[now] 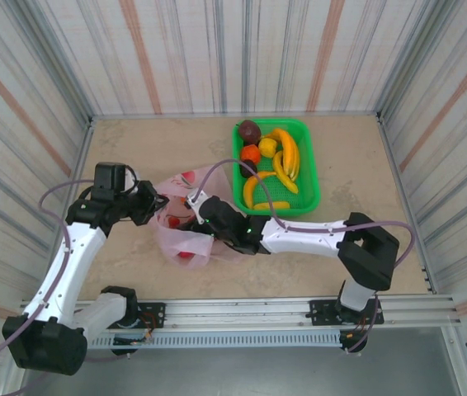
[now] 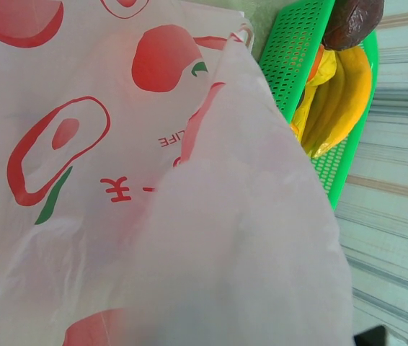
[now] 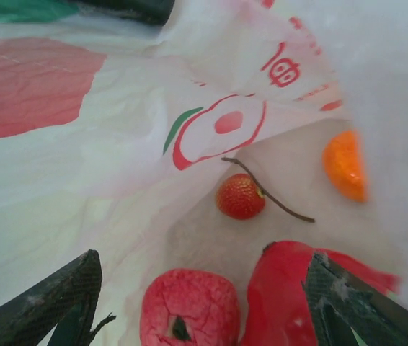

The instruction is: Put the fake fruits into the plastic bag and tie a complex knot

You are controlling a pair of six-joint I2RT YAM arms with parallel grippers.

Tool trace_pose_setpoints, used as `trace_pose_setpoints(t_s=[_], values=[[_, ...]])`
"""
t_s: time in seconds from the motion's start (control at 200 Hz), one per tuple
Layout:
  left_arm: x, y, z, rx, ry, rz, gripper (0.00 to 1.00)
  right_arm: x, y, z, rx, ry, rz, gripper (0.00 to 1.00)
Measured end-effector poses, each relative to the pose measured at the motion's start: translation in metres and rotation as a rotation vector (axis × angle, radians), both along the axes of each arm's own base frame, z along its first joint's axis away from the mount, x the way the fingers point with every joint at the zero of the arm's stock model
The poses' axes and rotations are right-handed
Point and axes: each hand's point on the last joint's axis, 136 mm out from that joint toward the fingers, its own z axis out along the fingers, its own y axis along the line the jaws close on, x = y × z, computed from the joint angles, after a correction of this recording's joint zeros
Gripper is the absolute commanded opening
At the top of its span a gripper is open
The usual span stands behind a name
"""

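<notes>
The pink plastic bag stands open-mouthed on the table between both arms. My left gripper is shut on its left rim; in the left wrist view the bag's printed film hides the fingers. My right gripper reaches into the mouth. In the right wrist view it is open, fingers wide apart. Inside lie fake fruits: a rough pink-red one, a glossy red one against the right finger, a small red one with a stalk, and an orange one.
A green mesh basket stands right of the bag, holding yellow bananas, an orange fruit and a dark purple one. The basket and bananas also show past the bag. Striped walls enclose the table.
</notes>
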Motion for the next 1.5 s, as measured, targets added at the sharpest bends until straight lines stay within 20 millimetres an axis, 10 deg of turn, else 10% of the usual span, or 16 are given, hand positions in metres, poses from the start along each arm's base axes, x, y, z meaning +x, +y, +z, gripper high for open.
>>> trace_pose_setpoints(t_s=[0.686, 1.152, 1.498], values=[[0.002, -0.002, 0.002, -0.012, -0.009, -0.01, 0.0, 0.024, -0.094, 0.047, -0.117, -0.065, -0.224, 0.75], [0.002, -0.003, 0.001, -0.011, -0.006, -0.01, 0.0, 0.138, -0.19, 0.095, -0.11, -0.074, -0.487, 0.99], [0.002, -0.002, 0.001, -0.005, -0.01, -0.017, 0.0, 0.225, -0.203, 0.041, -0.26, -0.034, -0.406, 0.99]])
